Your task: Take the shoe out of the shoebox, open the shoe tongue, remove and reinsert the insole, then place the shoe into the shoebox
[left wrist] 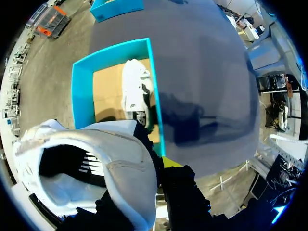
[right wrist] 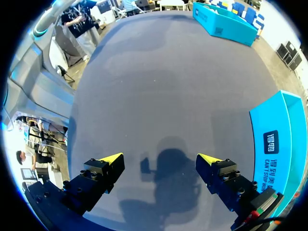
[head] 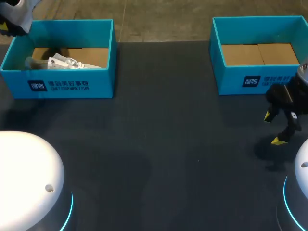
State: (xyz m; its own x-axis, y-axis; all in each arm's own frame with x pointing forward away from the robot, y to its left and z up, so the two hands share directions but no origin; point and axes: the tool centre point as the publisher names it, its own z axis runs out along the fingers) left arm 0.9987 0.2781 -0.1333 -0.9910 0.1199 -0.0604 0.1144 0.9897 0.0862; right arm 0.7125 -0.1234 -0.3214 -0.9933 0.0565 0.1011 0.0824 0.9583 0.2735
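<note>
White fabric sneaker (left wrist: 115,159) up over teal cardboard shoebox (left wrist: 79,91), probably clamped by left gripper (left wrist: 154,166), one fingertip hidden; right gripper (right wrist: 159,157) wide apart over dark table (right wrist: 159,86).

white shoe (left wrist: 91,159) in end effector (left wrist: 155,162), shoebox (left wrist: 81,94) ahead

Table (head: 168,144): two boxes along the far edge, well apart.
- Left box (head: 57,85) at far left.
- Right box (head: 262,81) at far right.
- Shoe (head: 67,62) lies in the left box, lengthwise along its near wall.
- Left gripper (left wrist: 156,168) is above the left box's far-left corner. A second shoe (left wrist: 96,159) is in its grip, over the box's outer edge.
- Right gripper (head: 273,128) is just in front of the right box, over bare table near the right edge.
</note>
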